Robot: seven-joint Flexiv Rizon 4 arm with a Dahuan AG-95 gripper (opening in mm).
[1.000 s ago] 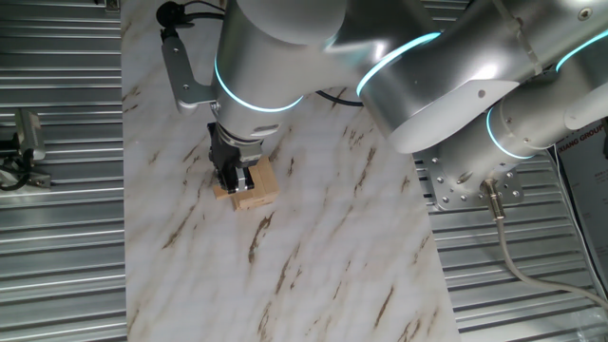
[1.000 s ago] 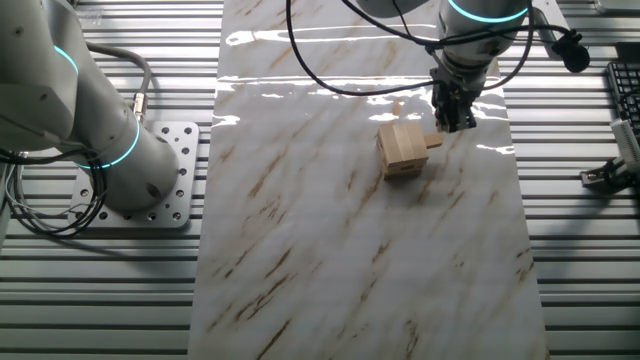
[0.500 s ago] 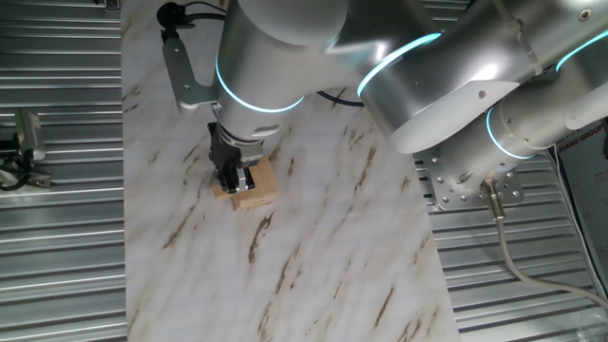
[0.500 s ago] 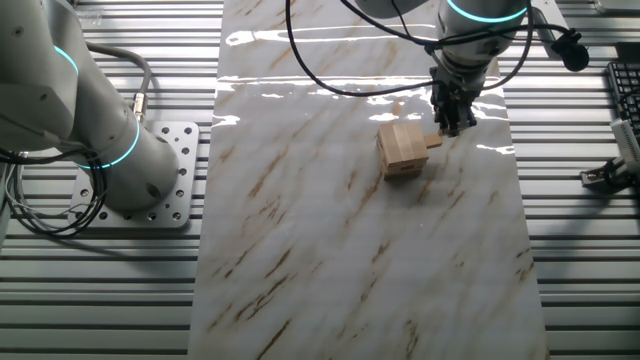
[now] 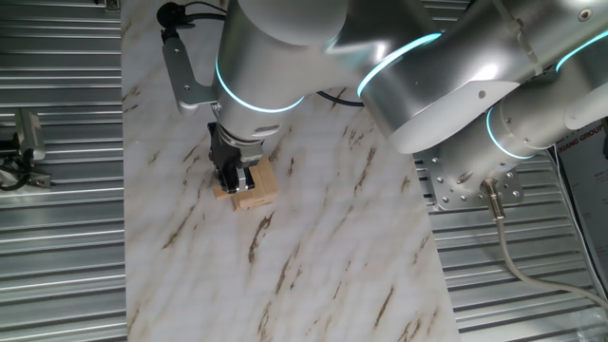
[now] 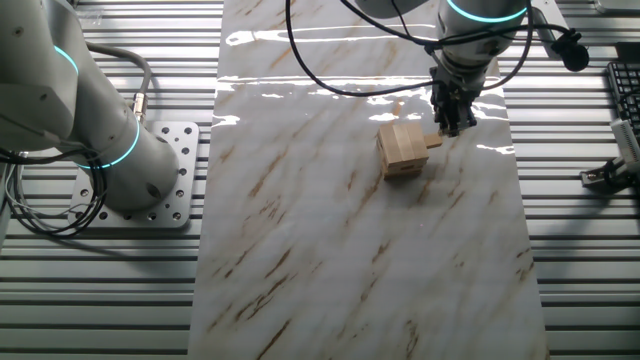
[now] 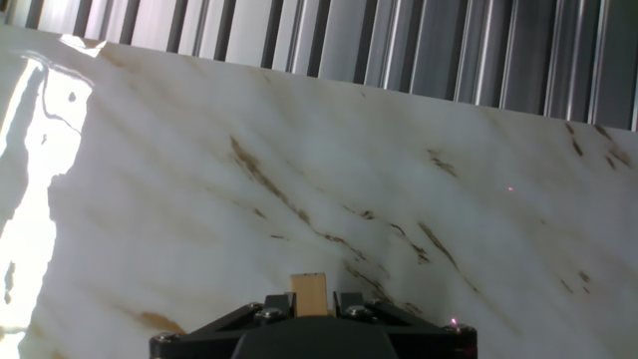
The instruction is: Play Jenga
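The Jenga stack (image 5: 255, 193) is a small tower of light tan wooden blocks on the marble board; it also shows in the other fixed view (image 6: 402, 150). One block (image 6: 433, 141) sticks out of the stack's side toward my gripper. My gripper (image 6: 447, 128) stands at that side, its fingers on either side of the protruding block. In the hand view the block's tan end (image 7: 310, 290) sits between the two black jaws of my gripper (image 7: 310, 303), which look closed on it. In one fixed view my gripper (image 5: 235, 180) hides part of the stack.
The marble board (image 6: 330, 260) lies on a slatted metal table. My own arm (image 6: 95, 120) stands on a bolted plate left of the board. A metal fixture (image 5: 27, 138) sits off the board's edge. Black equipment (image 6: 625, 110) lies at the right.
My gripper shifted very slightly at the protruding block a second ago; since half a second ago nothing has visibly moved.
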